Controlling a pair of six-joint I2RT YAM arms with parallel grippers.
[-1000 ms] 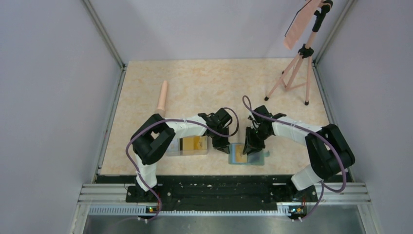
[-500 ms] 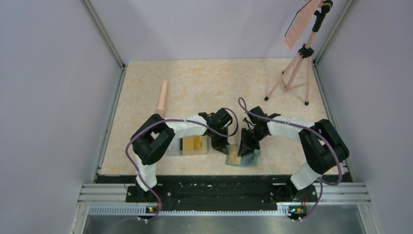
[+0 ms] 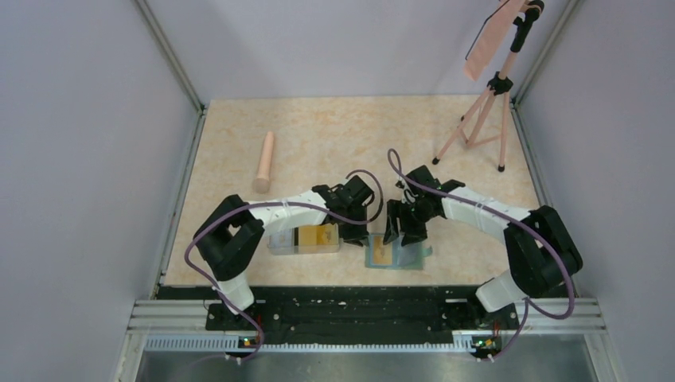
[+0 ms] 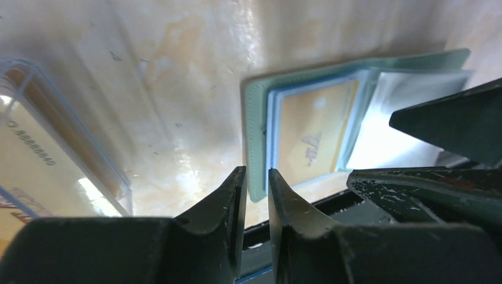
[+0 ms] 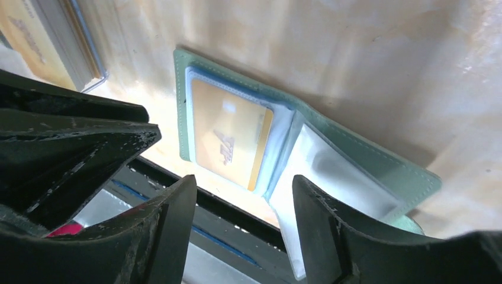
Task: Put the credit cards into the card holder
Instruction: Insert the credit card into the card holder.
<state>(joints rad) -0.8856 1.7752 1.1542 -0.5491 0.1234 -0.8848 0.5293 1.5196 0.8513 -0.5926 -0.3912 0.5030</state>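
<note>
Right gripper (image 5: 243, 180) had sprung open and left gripper (image 4: 256, 177) parted slightly, both empty above the card holder (image 5: 367, 160). One yellow credit card (image 5: 231, 133) was pocketed; others remained in the clear box (image 3: 278, 243).

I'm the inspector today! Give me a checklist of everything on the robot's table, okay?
Surface: beige marbled table, no spills seen.
Job's things: green card holder lies open and flat, one yellow card in a pocket; spare cards in the clear box.
Clutter: pink cylinder.
Grippers: left gripper slightly apart, empty; right gripper open, empty, over the holder.
Cables: purple cables loop along both arms.
Surroundings: pink tripod in the far right corner; grey walls.
</note>
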